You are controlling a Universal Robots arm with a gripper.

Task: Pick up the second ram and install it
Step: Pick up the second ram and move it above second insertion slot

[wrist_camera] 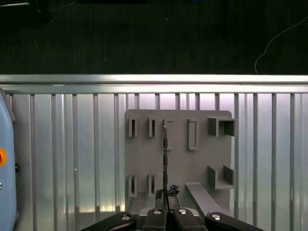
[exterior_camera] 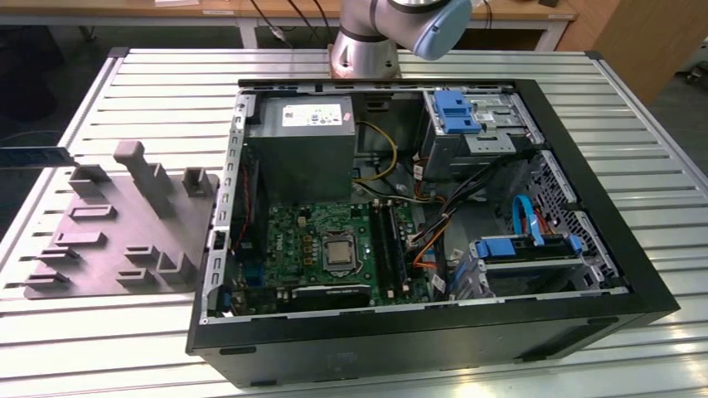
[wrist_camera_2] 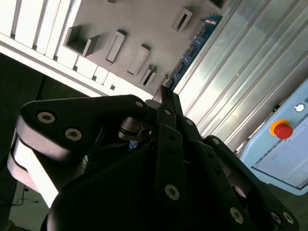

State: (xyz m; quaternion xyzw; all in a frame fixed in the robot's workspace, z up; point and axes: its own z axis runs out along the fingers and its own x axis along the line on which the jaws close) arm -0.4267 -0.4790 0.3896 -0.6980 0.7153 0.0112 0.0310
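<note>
End effector (wrist_camera: 165, 194) gripping second ram (wrist_camera: 165, 151), above tray (wrist_camera: 144, 161)

Ribbed metal table (exterior_camera: 99, 332), wooden desk (exterior_camera: 520, 12) behind, dark floor (wrist_camera: 144, 38)

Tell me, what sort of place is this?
Probably a robotics lab or workshop for practising computer assembly: an open PC case on a slatted metal table, a robot arm, and the claw holding a ram near a grey tray.

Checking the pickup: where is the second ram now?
The second ram is at the exterior view's left edge, beside the holder tray, held in the gripper.
</note>
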